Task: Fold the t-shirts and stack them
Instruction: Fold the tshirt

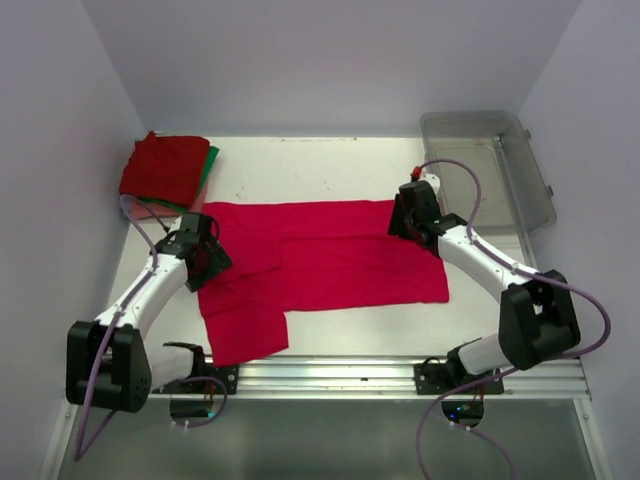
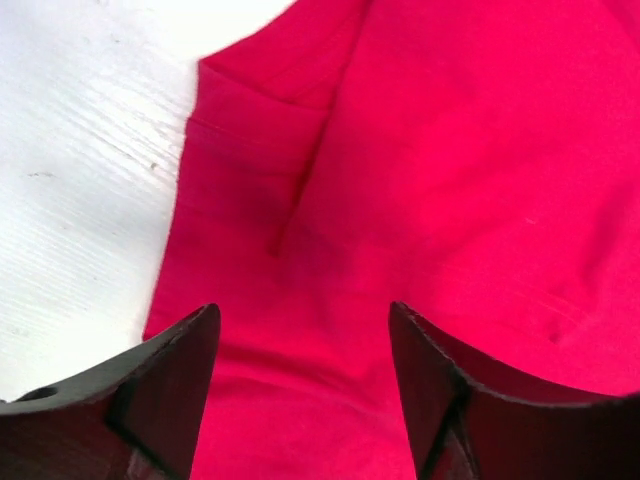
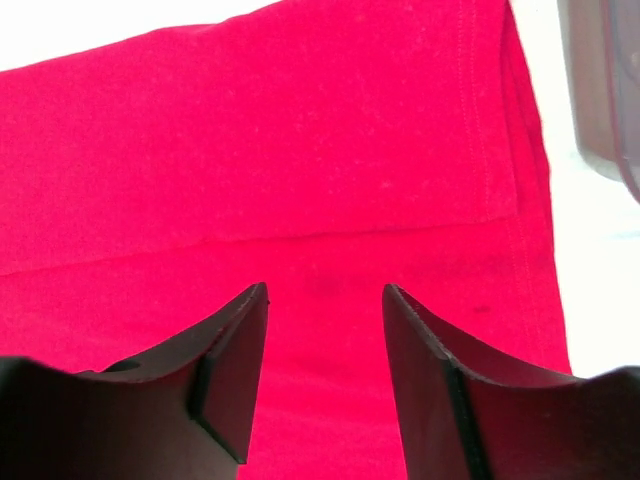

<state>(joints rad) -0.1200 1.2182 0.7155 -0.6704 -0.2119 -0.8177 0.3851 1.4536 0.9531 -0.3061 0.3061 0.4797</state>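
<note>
The crimson t-shirt lies spread in the middle of the desk, with one long fold already laid over it. We judge that the folding is half done, and the next move calls for a new grip on an edge. The left pincer hangs released above its left side and the right pincer above its right hem, both grasping nothing. The folded t-shirts lie at the far left corner.

Crimson-pink t-shirt beneath spread fingers
The t-shirt lies on the white surface — an overlapping layer with a hemmed edge at upper left — and the two dark fingers stand apart over the cloth, gripping nothing.
</note>
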